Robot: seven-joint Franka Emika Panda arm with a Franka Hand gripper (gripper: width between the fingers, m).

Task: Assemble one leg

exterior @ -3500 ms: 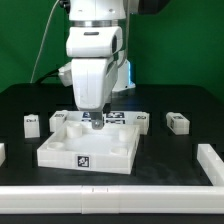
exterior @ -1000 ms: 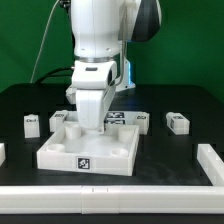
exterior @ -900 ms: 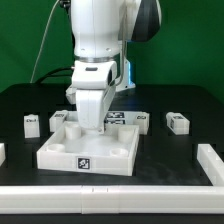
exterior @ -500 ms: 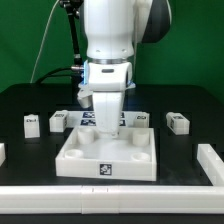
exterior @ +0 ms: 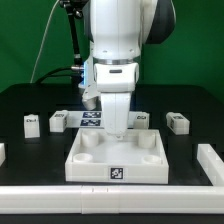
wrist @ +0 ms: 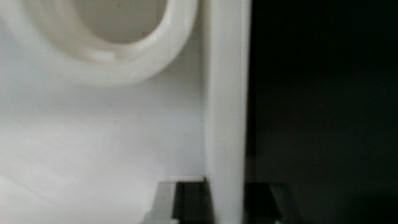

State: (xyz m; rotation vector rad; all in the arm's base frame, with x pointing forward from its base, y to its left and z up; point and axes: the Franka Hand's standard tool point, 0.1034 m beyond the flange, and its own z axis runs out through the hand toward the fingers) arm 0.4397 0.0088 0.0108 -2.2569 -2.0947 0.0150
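Observation:
My gripper [exterior: 117,128] is shut on the far wall of the large white tray [exterior: 90,168], which lies flat on the black table. In the wrist view the two dark fingers [wrist: 187,203] straddle the thin upright tray wall [wrist: 222,90], with my gripper [wrist: 226,203] closed on it; a round corner socket [wrist: 116,25] shows beside it. Several small white legs with code tags lie behind the tray: two at the exterior view's left [exterior: 32,122] [exterior: 60,120], one by the arm [exterior: 140,119], one at the right [exterior: 178,122]. None is held.
The marker board [exterior: 92,119] lies behind the tray, partly hidden by the arm. A long white rail [exterior: 100,200] runs along the table's front, with a white bar [exterior: 210,160] at the exterior view's right and a small white piece [exterior: 2,152] at the left edge.
The tray has slid toward the exterior view's right and a little forward, with my gripper moving along on its far wall. The legs have not moved.

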